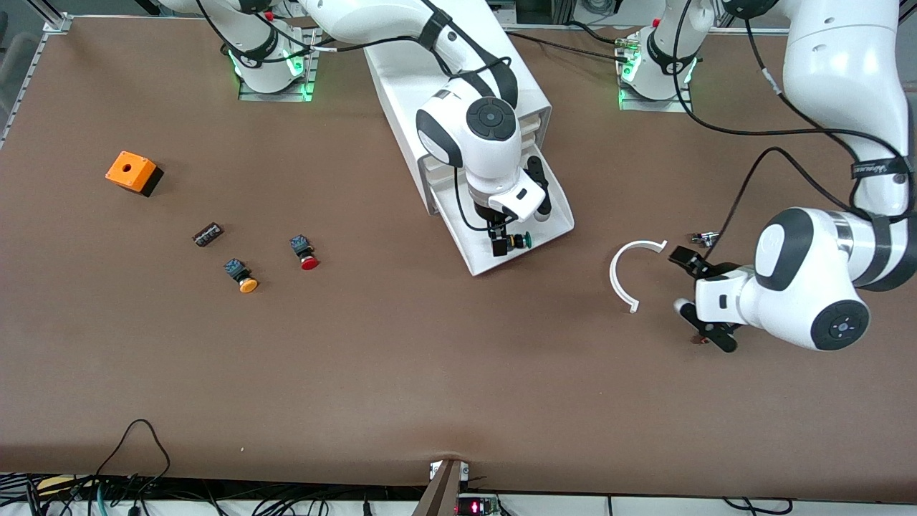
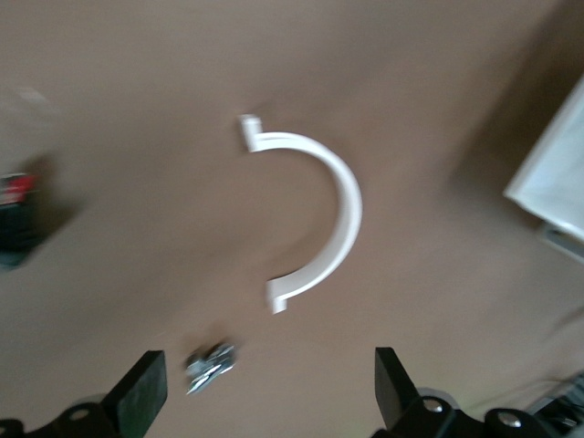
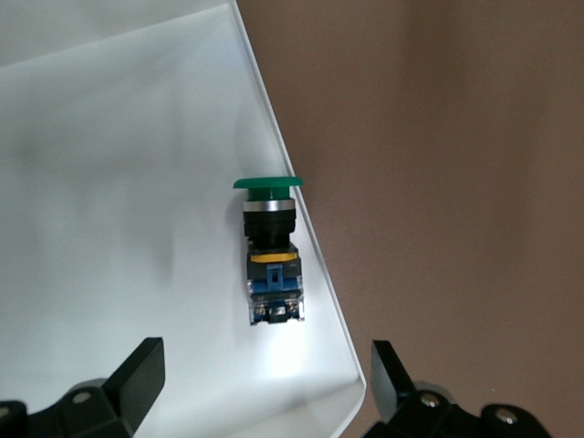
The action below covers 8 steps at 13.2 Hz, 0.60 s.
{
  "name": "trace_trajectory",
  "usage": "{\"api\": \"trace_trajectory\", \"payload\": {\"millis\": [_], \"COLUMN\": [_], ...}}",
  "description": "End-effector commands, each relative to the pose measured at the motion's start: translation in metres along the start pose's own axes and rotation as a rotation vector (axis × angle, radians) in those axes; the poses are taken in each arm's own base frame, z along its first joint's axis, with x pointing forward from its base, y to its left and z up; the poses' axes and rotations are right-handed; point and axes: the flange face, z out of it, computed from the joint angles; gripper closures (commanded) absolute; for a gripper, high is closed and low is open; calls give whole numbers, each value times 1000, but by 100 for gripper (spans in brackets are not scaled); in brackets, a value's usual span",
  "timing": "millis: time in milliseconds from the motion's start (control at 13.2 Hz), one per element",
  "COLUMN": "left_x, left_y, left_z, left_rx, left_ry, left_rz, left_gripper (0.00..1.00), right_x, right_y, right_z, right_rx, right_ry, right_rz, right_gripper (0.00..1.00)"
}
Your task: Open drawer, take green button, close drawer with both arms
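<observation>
The white cabinet point(image 1: 401, 79) stands at the middle of the table near the arms' bases. Its bottom drawer point(image 1: 548, 229) is pulled out toward the front camera. The green-capped button point(image 1: 523, 240) point(image 3: 270, 246) lies on its side inside the drawer, against the drawer's front wall point(image 3: 310, 246) and near a corner. My right gripper point(image 1: 501, 240) point(image 3: 265, 374) hangs open just above it, with the button ahead of its fingers and untouched. My left gripper point(image 1: 695, 295) point(image 2: 267, 383) is open and empty over bare table toward the left arm's end.
A white half ring point(image 1: 630, 276) point(image 2: 319, 210) lies between the drawer and my left gripper, with a small metal piece point(image 1: 704, 236) point(image 2: 210, 365) beside it. Toward the right arm's end lie a red-capped button point(image 1: 306, 254), an orange-capped button point(image 1: 242, 276), a small dark block point(image 1: 208, 234) and an orange box point(image 1: 132, 172).
</observation>
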Motion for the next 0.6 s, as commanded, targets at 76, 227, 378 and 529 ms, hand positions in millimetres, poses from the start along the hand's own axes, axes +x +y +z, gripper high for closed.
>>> {"api": "trace_trajectory", "payload": {"millis": [76, 227, 378, 529], "left_x": [-8, -14, -20, -8], "left_y": [8, 12, 2, -3], "left_z": [-61, -94, -105, -83], "left_rx": [256, 303, 306, 287], "left_ry": [62, 126, 159, 134], "left_rz": [-22, -23, -44, -36], "left_gripper": [0, 0, 0, 0], "right_x": [8, 11, 15, 17], "right_y": [3, 1, -4, -8], "right_z": [20, 24, 29, 36], "right_rx": [-35, -36, -32, -25], "right_ry": [12, 23, 21, 13], "right_rz": [-6, -6, -14, -21], "right_gripper": [0, 0, 0, 0]}}
